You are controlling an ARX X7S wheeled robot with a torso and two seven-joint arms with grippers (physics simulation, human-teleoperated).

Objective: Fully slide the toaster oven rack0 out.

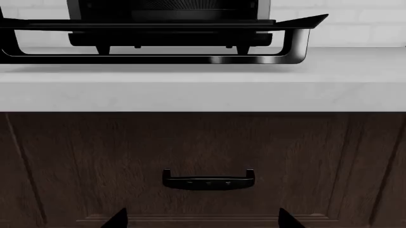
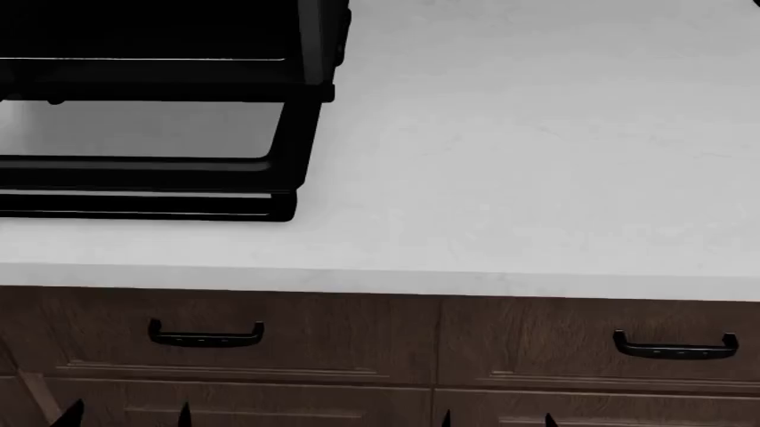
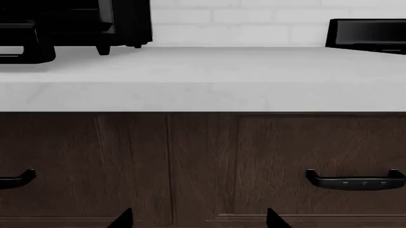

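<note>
The black toaster oven (image 2: 166,27) stands on the white counter at the far left. Its glass door (image 2: 297,133) is open and lies flat over the counter. The rack0 shows as a thin pale front bar (image 2: 142,60) at the cavity mouth. The left wrist view shows the open door (image 1: 159,59) edge-on, with fine grille bars (image 1: 184,4) inside the oven. My left gripper (image 1: 203,221) is open and empty, low in front of a drawer, well below the oven. My right gripper (image 3: 199,221) is open and empty, also in front of the drawers. Both grippers' tips show at the head view's bottom edge.
The white counter (image 2: 535,178) runs to the right of the oven. Brown wooden drawers with black handles (image 2: 205,336) (image 2: 675,345) sit below it. A second black object (image 3: 368,33) stands on the counter at the far right, against the white brick wall.
</note>
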